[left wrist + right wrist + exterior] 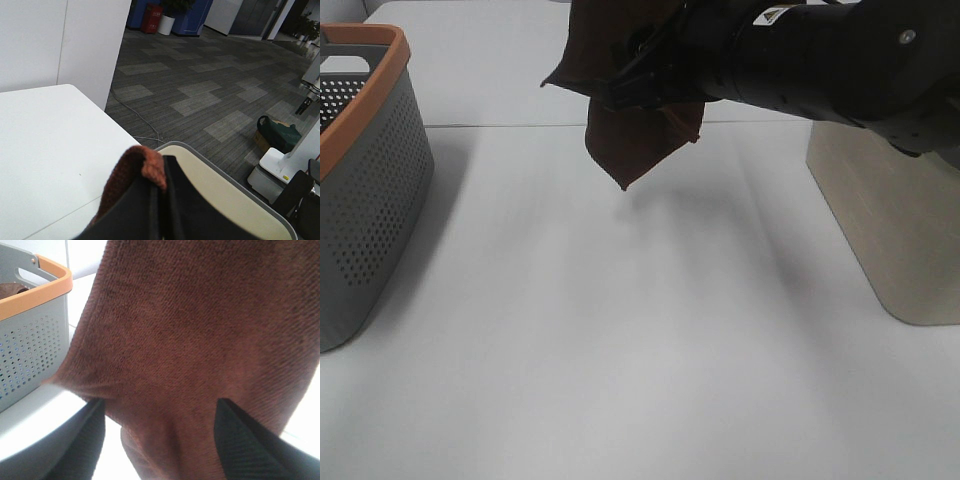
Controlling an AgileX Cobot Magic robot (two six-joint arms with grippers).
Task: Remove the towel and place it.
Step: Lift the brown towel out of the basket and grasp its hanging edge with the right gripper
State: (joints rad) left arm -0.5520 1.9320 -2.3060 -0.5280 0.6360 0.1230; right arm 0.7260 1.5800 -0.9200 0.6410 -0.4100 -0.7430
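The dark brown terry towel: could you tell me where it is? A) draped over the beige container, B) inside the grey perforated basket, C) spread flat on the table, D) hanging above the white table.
D: the dark brown towel dangles, its lowest corner clear of the white table.

We see a brown towel against white, grey and orange

The towel is a plain dark reddish brown, unpatterned apart from its looped terry weave. The basket is grey with an orange rim, its wall dotted with rows of small holes. The surface is white, the arm black, the container pale beige. The floor is a patchwork of darker and lighter grey carpet tiles.
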